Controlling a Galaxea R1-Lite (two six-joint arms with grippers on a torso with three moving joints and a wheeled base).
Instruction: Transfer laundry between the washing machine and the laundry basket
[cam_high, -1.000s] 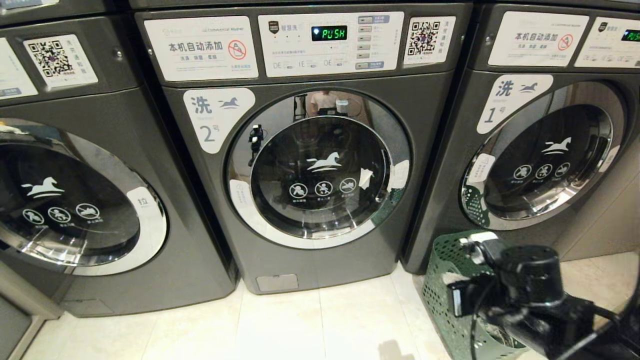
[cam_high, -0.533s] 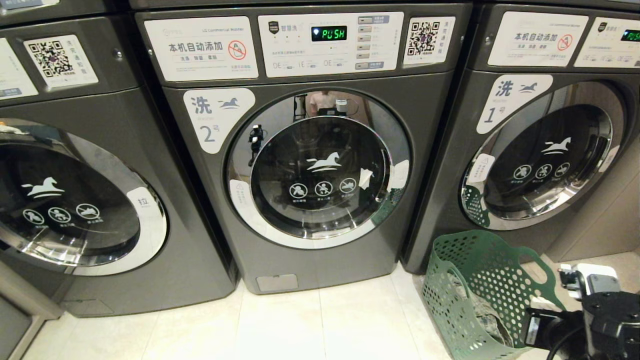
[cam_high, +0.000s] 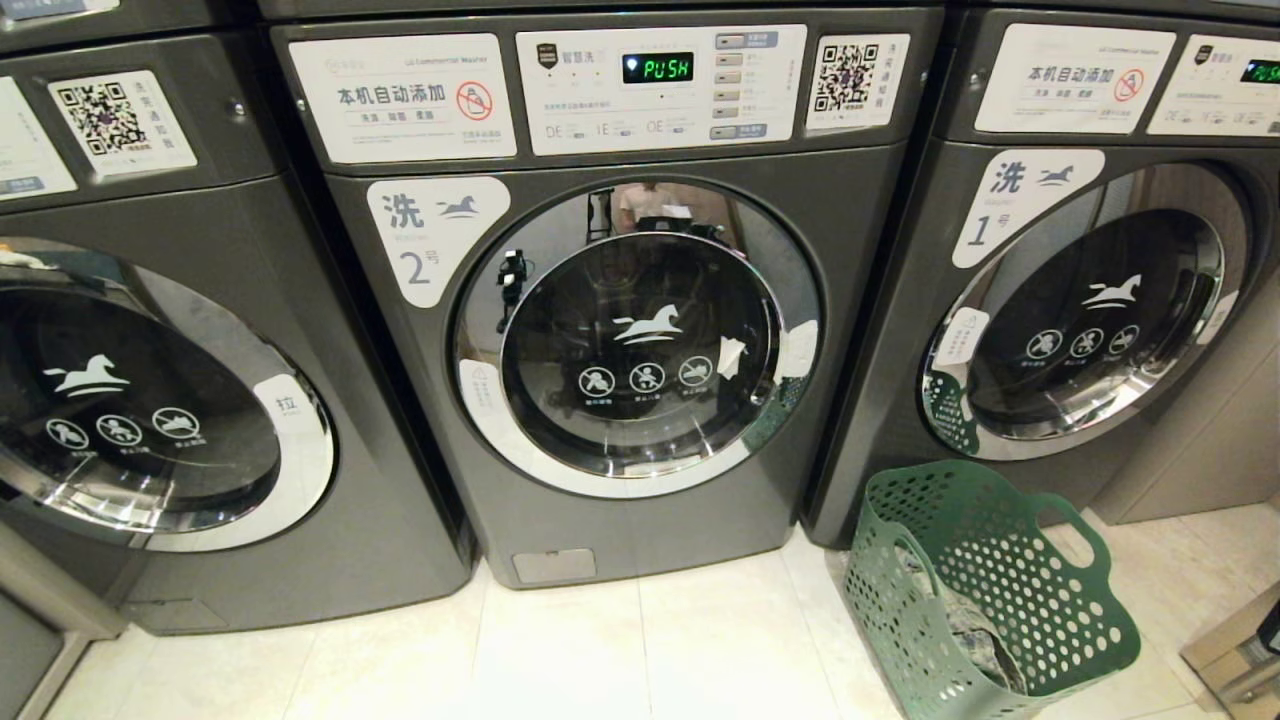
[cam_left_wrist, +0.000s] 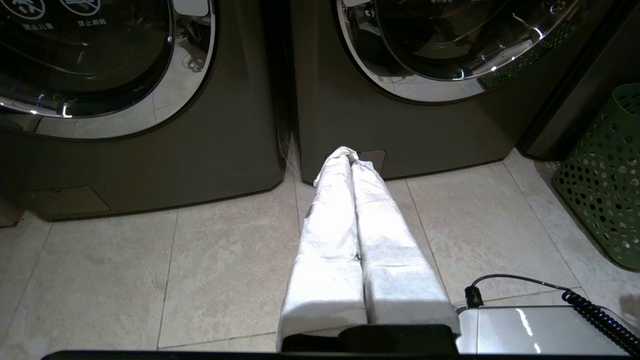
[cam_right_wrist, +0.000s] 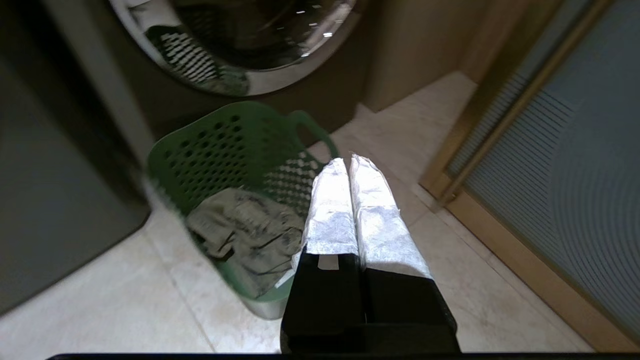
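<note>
- The dark grey front-loading washing machine (cam_high: 640, 300) marked with a blue "2" stands in the middle of a row of three like machines; its round chrome-rimmed glass door (cam_high: 637, 338) is closed and its green display reads "PUSH".
- The green plastic laundry basket (cam_high: 985, 585) with round-holed sides and cut-out handles sits on the pale tiled floor (cam_high: 640, 650), just in front of the neighbouring machine labelled "1" (cam_high: 1080, 280) and to the right of machine "2".
- The laundry (cam_right_wrist: 247, 235), crumpled grey and dark cloth, lies inside the basket, showing through the open top in the right wrist view.
- The right gripper (cam_right_wrist: 348, 162), with white-wrapped fingers (cam_right_wrist: 372, 210) pressed together and holding nothing, hangs raised and drawn back from the basket, next to a wood-framed ribbed glass panel (cam_right_wrist: 565, 160).
- The left gripper (cam_left_wrist: 348, 152), also white-wrapped, has its fingers closed against each other and empty; it points low toward the base of machine "2", near the gap to the machine on the left (cam_left_wrist: 125, 100).
- Neither arm shows in the head view.
</note>
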